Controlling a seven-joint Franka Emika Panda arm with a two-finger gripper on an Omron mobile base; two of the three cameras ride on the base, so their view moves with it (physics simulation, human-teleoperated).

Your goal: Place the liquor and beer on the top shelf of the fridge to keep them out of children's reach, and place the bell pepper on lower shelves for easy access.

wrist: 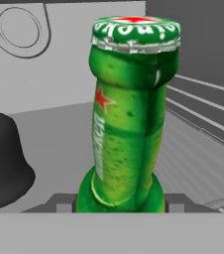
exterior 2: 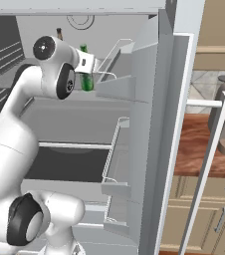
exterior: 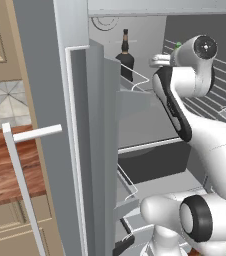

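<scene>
Inside the open fridge [exterior: 50, 100], my gripper [wrist: 116, 203] is shut on the beer [wrist: 129, 119], a bright green bottle with a red-star cap, held upright by its lower neck. The beer [exterior 2: 86, 77] hangs just above the top shelf [exterior 2: 69, 117], near the back. My gripper [exterior 2: 92, 62] reaches in from the front. The liquor [exterior: 125, 57], a tall black bottle, stands on the top shelf [exterior: 145, 125] at the back; its round body [wrist: 5, 168] sits close to the beer's left in the hand view. Lower shelves [exterior: 160, 185] lie beneath. The bell pepper is out of view.
The fridge door [exterior 2: 149, 124] stands open beside the arm, its wire-rimmed bins [exterior 2: 117, 164] jutting toward the shelves. Its long white handle [exterior 2: 206, 149] sticks out further. Beyond the door are a wooden counter [exterior: 5, 170] and beige cabinets [exterior 2: 204, 214].
</scene>
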